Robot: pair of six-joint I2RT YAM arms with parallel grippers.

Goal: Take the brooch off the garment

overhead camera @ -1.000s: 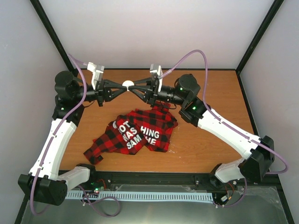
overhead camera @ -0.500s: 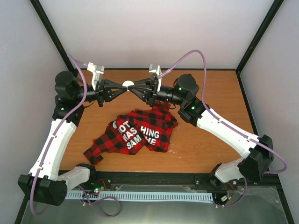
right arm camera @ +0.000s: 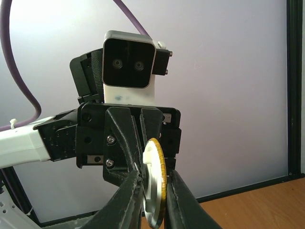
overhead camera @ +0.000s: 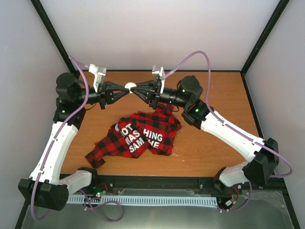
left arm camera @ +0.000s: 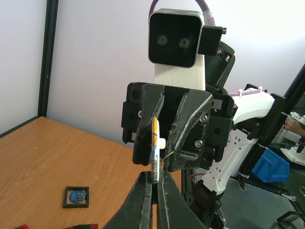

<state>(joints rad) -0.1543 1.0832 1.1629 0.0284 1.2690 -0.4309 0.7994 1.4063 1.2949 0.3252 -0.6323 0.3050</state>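
Note:
The brooch is a round disc with a white back and a yellow rim. It is held in the air above the back of the table, between both grippers. My left gripper is shut on one edge of it, seen edge-on in the left wrist view. My right gripper faces it and is shut on the opposite edge, one finger on each face. The garment, the red-and-black checked shirt with white letters, lies crumpled on the table below and nearer, apart from the brooch.
A small black square frame with a blue item inside lies on the wooden table beyond the shirt. Black corner posts and pale walls enclose the table. A blue bin stands outside the cell.
The right gripper has shifted very slightly left toward the left gripper. The brooch and shirt have stayed in place.

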